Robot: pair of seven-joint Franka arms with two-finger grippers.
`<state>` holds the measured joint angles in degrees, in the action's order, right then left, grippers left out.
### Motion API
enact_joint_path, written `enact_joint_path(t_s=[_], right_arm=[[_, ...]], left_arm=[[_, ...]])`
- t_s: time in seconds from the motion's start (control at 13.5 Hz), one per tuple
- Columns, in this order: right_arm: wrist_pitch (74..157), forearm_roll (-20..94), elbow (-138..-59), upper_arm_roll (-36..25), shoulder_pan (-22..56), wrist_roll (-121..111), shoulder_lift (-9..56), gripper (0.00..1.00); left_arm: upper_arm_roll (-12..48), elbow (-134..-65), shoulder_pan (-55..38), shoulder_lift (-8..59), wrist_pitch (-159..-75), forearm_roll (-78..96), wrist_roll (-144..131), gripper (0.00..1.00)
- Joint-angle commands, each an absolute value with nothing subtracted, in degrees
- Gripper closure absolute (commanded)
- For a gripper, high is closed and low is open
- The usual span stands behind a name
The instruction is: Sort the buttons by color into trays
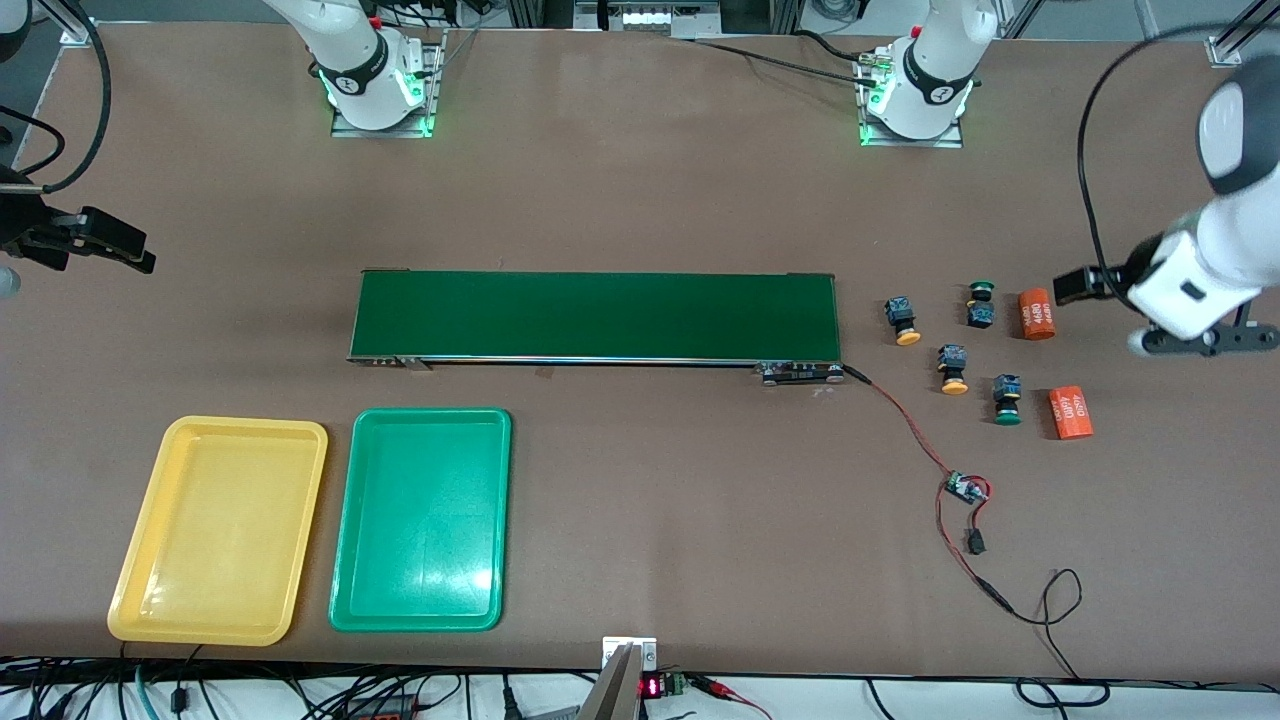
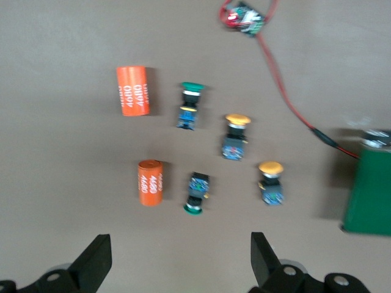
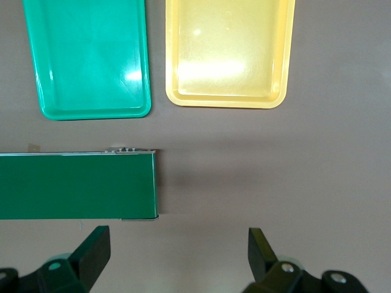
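So all four buttons sit loose just off the conveyor belt [image 1: 597, 316], at its left-arm end: two yellow-capped buttons [image 1: 904, 320] and two green-capped buttons [image 1: 1006, 399]. They look light, rigid and tippy, so you'd pinch the squarish body, not the round cap. Left gripper [image 2: 181, 259] hangs spread wide over them; right gripper [image 3: 179, 255] waits splayed over the belt's other end. Yellow tray [image 1: 221, 528] and green tray [image 1: 421, 518] hold nothing.

Even, bright overhead light; soft short shadows under the buttons [image 2: 235, 137]. White glare patches on green tray [image 3: 131, 75] and yellow tray [image 3: 211, 64]. Left wrist view slightly blurred throughout, especially the belt [image 2: 368, 189] edge; front view sharp.
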<state>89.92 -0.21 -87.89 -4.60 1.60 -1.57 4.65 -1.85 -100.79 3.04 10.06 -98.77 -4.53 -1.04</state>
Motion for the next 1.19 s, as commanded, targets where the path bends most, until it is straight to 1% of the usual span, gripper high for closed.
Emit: enact_joint_path(t_s=[0.0, 0.15, 0.3, 0.59, 0.74, 0.89, 0.96, 1.11], right_arm=[[89.7, -0.4, -88.8, -4.6, 1.5, -2.0, 3.8, 0.00], [89.7, -0.4, -88.9, -4.5, 1.7, -2.0, 3.8, 0.00], [89.7, -0.4, -89.0, -4.5, 1.7, -2.0, 3.8, 0.00], [89.6, -0.9, -90.1, -4.4, 1.9, -2.1, 2.6, 0.00], [89.6, -1.0, -91.8, -4.3, 2.5, -2.0, 0.6, 0.00], [89.5, -0.9, -92.2, -4.7, 2.2, -1.9, 0.2, 0.00], [89.6, -0.9, -92.2, -4.8, 1.9, -1.9, 0.3, 0.00], [89.4, -0.9, -92.2, -4.8, 1.9, -2.1, 0.4, 0.00]], left_arm=[[-1.8, -100.7, 5.8, 15.5, -104.7, -5.9, -0.2, 0.00], [-1.8, -100.7, 8.0, 20.5, -111.9, -6.4, -0.1, 0.00], [-1.8, -101.5, 9.1, 23.8, -118.3, -8.5, 0.3, 0.00], [-1.7, -106.4, 12.9, 30.1, -136.8, -8.7, 3.4, 0.00], [-1.5, -109.1, 14.1, 31.6, -142.7, -8.6, 3.8, 0.00], [-1.4, -110.7, 14.3, 33.5, -146.9, -8.5, 3.3, 0.10], [-1.3, -110.7, 14.8, 33.9, -147.0, -8.5, 3.7, 0.21], [-1.2, -110.6, 14.9, 34.5, -147.0, -8.5, 3.8, 0.55]])
